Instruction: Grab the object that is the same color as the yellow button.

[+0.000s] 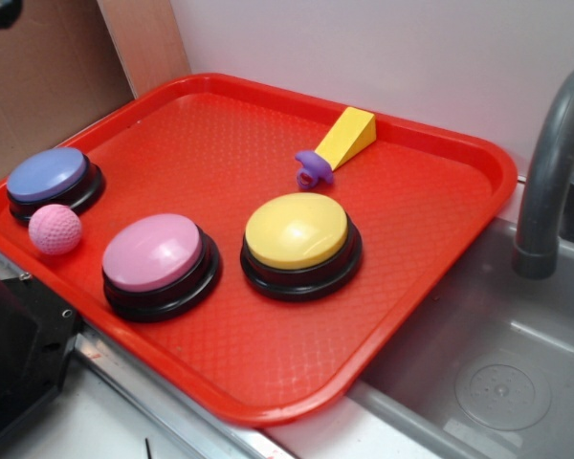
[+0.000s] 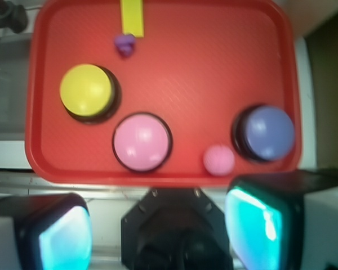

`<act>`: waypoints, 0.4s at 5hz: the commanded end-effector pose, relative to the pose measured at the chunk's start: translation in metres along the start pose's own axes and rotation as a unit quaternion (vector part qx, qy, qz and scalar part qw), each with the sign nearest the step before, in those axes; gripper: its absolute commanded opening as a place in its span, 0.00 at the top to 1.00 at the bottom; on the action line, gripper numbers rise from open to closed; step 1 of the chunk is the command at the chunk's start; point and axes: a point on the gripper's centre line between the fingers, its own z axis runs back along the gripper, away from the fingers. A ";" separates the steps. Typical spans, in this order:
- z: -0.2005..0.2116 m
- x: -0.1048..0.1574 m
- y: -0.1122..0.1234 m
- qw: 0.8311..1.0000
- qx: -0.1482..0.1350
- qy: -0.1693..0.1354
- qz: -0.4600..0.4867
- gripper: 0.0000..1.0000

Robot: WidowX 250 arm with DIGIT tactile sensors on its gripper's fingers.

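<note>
Hand (image 2: 158,225) open, fingers apart, high over the tray's (image 2: 214,34) near edge; yellow wedge (image 1: 346,137) lies at far rim touching purple ring (image 1: 314,169), so straddle its narrow sides, away from the ring

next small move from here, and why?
Probably advance the open gripper across the tray toward the yellow wedge at the far rim. It matches the yellow button, nothing is held, and the purple ring touches its near end.
</note>
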 end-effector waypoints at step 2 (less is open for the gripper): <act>-0.078 0.075 0.002 0.998 -0.013 0.012 0.065 0.00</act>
